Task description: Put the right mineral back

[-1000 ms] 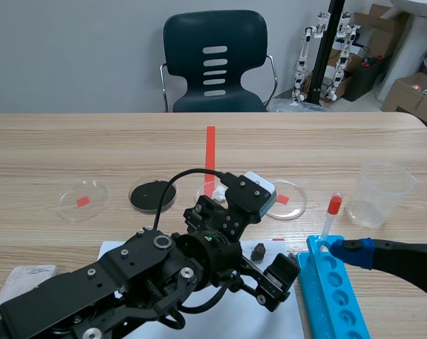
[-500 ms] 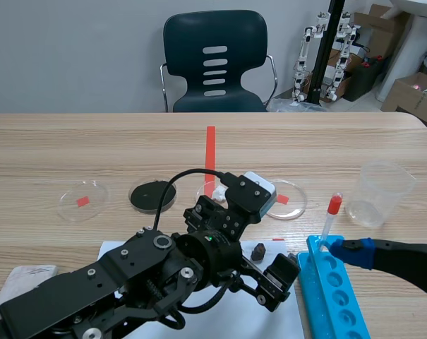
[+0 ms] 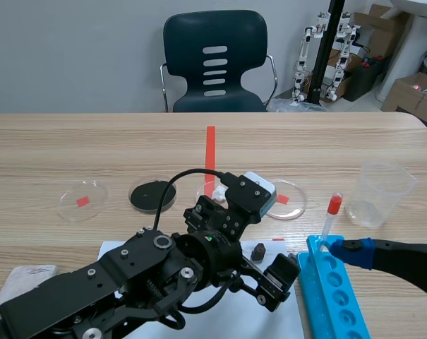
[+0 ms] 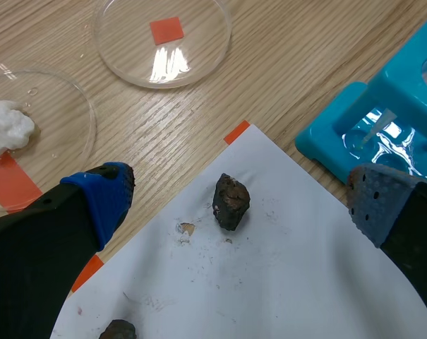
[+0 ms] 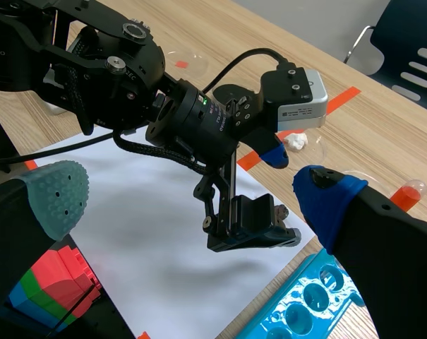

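A small dark brown mineral [image 4: 231, 201] lies on the white paper [image 4: 284, 282], between the spread fingers of my left gripper [image 4: 238, 212], which is open and hangs just above it. The scene view shows this mineral [image 3: 257, 250] under the left gripper [image 3: 254, 241], near the paper's far right corner. A second dark mineral [image 4: 118, 330] lies on the paper closer to the arm. My right gripper [image 5: 192, 205] is open and holds nothing. It is held high at the right [image 3: 356, 252], over the blue rack [image 3: 337, 296].
Beyond the paper stands a row of petri dishes: one with an orange square [image 3: 83, 200], a black one [image 3: 152, 195], one with white material [image 4: 8, 131] and another orange-marked one [image 4: 164, 35]. A red-capped tube [image 3: 332, 212] stands in the rack. A plastic beaker [image 3: 382, 192] is at right.
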